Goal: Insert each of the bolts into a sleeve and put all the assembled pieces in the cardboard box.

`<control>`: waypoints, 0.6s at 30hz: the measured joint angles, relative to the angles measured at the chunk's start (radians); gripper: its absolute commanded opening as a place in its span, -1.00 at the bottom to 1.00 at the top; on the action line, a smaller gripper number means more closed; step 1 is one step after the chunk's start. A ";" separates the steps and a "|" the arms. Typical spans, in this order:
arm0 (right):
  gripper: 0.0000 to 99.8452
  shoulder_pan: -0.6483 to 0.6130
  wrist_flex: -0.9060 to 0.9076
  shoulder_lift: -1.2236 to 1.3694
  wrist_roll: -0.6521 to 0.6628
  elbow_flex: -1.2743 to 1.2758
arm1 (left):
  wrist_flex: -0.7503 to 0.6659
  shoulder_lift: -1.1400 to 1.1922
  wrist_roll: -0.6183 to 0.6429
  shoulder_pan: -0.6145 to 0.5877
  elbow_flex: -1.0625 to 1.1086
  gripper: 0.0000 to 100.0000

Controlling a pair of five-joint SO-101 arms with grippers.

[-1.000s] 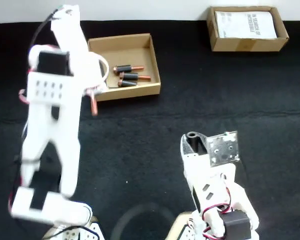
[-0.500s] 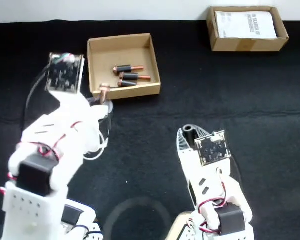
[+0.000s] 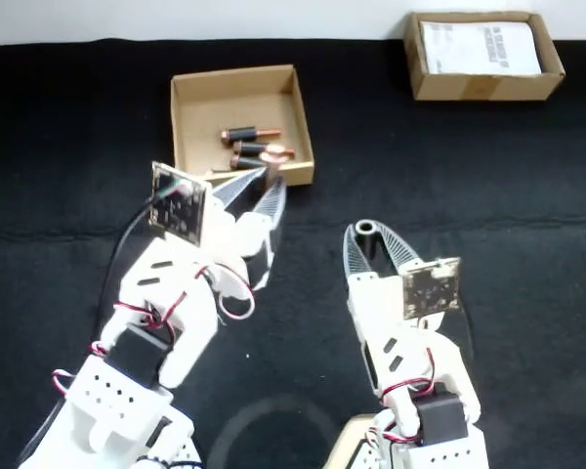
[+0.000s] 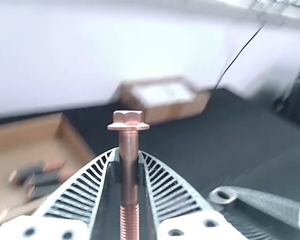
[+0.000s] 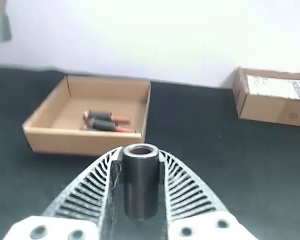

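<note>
My left gripper (image 4: pixel 128 162) is shut on a copper bolt (image 4: pixel 128 150), held upright with its hex head clear of the fingertips. From above, that bolt (image 3: pixel 272 155) hangs over the near right corner of the cardboard box (image 3: pixel 195 106). My right gripper (image 5: pixel 140 162) is shut on a dark sleeve (image 5: pixel 140 180), open end up. In the high view the sleeve (image 3: pixel 368 233) sits mid-table, to the right of the left gripper (image 3: pixel 264 181) and apart from it. Three assembled pieces (image 3: pixel 252 149) lie inside the box, also seen as assembled pieces (image 5: pixel 105 121) from the right wrist.
A second cardboard box (image 3: pixel 482 54) holding a printed sheet stands at the far right. Black cloth (image 3: pixel 469 186) covers the table. A white wall runs behind the table. The right gripper's fingers (image 4: pixel 255 200) appear close by in the left wrist view.
The left arm has swung up and to the right, carrying the bolt from the box's left side to its near right corner. The right gripper shifted slightly with the sleeve.
</note>
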 measured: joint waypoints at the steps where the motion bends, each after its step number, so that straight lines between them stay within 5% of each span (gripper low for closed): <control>1: -0.99 0.000 -0.008 0.000 -0.025 0.009 | -0.032 0.000 -0.020 0.009 0.000 -0.98; 8: -0.99 -0.068 -0.011 0.002 -0.075 0.086 | -0.284 0.000 -0.227 0.075 0.112 -0.98; 18: -0.99 -0.129 -0.011 0.000 -0.078 0.123 | -0.618 0.000 -0.247 0.207 0.394 -0.98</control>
